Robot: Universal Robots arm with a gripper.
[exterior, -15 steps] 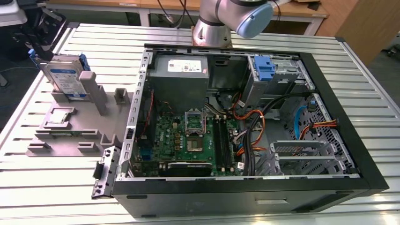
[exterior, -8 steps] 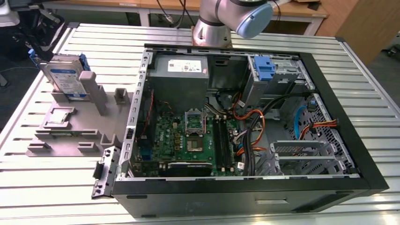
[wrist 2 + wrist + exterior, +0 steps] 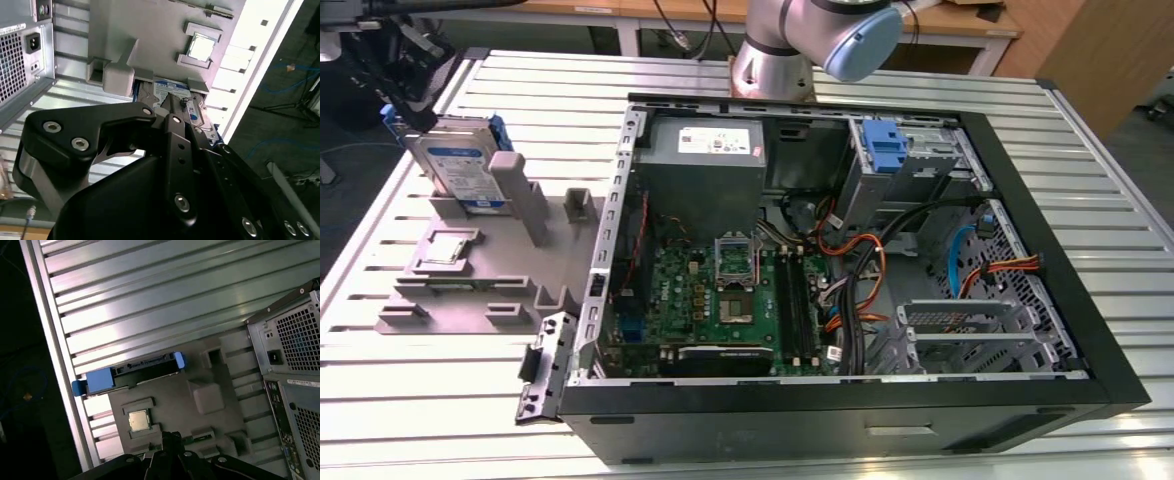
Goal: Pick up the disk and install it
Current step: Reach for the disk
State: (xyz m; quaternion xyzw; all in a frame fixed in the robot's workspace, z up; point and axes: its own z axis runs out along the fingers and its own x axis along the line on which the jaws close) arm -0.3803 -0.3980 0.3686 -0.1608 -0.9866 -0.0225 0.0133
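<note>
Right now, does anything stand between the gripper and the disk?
Nothing visible does. In the exterior view the gripper is close over the upper end of the disk, which stands upright in the grey holder. The holder's post is beside the disk, toward the computer case.

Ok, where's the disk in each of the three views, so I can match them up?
Exterior view: the disk stands on edge in the grey holder, at the exterior view's left.
Second wrist view: the disk shows its label, beside the holder's square post.
First wrist view: the disk is edge-on, blue bracket showing, at the holder's edge.
Shared landmark: the square chip in the holder's pocket.
</note>
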